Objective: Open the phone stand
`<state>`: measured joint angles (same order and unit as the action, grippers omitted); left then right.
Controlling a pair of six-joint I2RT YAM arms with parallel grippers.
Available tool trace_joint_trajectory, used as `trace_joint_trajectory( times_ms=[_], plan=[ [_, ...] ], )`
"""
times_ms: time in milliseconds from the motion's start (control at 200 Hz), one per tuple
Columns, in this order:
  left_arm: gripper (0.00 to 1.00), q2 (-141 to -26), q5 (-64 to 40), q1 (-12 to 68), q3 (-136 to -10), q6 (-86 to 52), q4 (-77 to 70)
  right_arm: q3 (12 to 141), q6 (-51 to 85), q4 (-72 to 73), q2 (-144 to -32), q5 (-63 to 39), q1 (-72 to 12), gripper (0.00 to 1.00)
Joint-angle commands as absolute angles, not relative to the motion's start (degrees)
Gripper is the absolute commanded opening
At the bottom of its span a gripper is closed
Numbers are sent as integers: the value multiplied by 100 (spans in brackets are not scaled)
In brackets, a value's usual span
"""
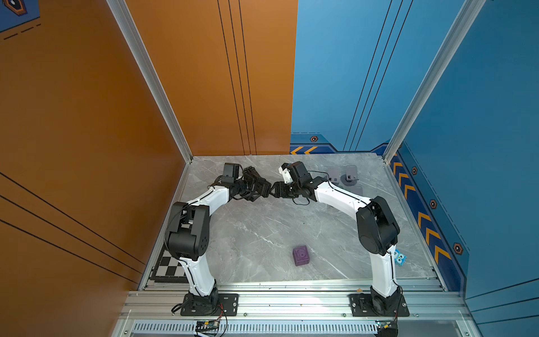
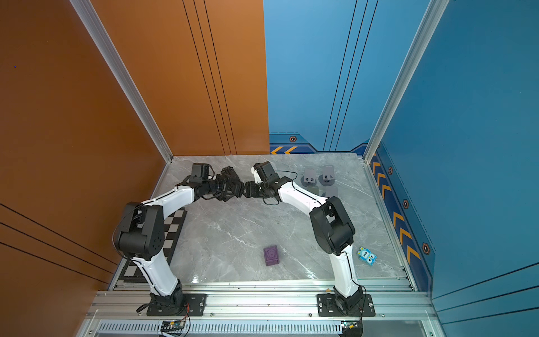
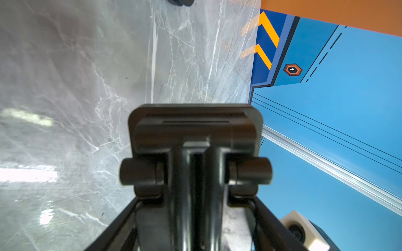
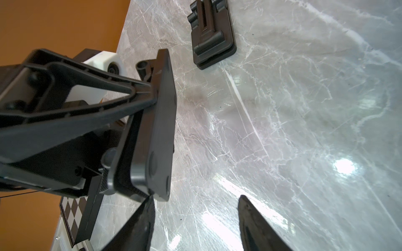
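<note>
The phone stand (image 3: 195, 123) is a dark grey hinged plate with a central stem, held up off the marble table (image 1: 262, 233). My left gripper (image 3: 195, 200) is shut on it, one finger on each side of the stem. In both top views the two grippers meet tip to tip over the back of the table, left gripper (image 1: 266, 189) and right gripper (image 1: 275, 190). In the right wrist view the stand's flat plate (image 4: 161, 130) stands edge-on. My right gripper (image 4: 196, 202) is open, with one fingertip (image 4: 150, 204) touching the plate's lower corner and bare table between the fingers.
Another dark stand (image 4: 212, 37) lies folded flat on the table beyond the held one. Several grey stands (image 1: 341, 176) sit at the back right. A purple cube (image 1: 301, 255) is near the front middle, a blue owl toy (image 2: 367, 256) at the front right, and a checkerboard (image 1: 170, 267) at the front left.
</note>
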<state>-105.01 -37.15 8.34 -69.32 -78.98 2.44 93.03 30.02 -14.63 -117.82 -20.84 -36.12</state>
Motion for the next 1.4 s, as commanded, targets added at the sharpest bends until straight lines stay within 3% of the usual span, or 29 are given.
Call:
trace_joint_trajectory(
  times_ms=[0,420,675,1061,1326,1396],
  plan=[
    [34,-10617,-4064,922,-7137,-7857,81,9259,2786,-1634,-11584,-1998,-3643,62],
    [34,-10633,-4064,1079,-7202,-7863,81,9420,2681,-1776,-11749,-1838,-3571,56],
    [34,-10635,-4140,1199,-7319,-7888,83,9597,2681,-1747,-11847,-1792,-3520,32],
    [34,-10608,-4375,1373,-7339,-7875,87,9989,2829,-1463,-12131,-1784,-3502,17],
    [33,-10579,-4439,1494,-7418,-7921,88,10249,2880,-1463,-12456,-1824,-3458,18],
    [33,-10556,-4456,1512,-7428,-7920,81,10423,2913,-1468,-12515,-1821,-3418,12]
  ],
)
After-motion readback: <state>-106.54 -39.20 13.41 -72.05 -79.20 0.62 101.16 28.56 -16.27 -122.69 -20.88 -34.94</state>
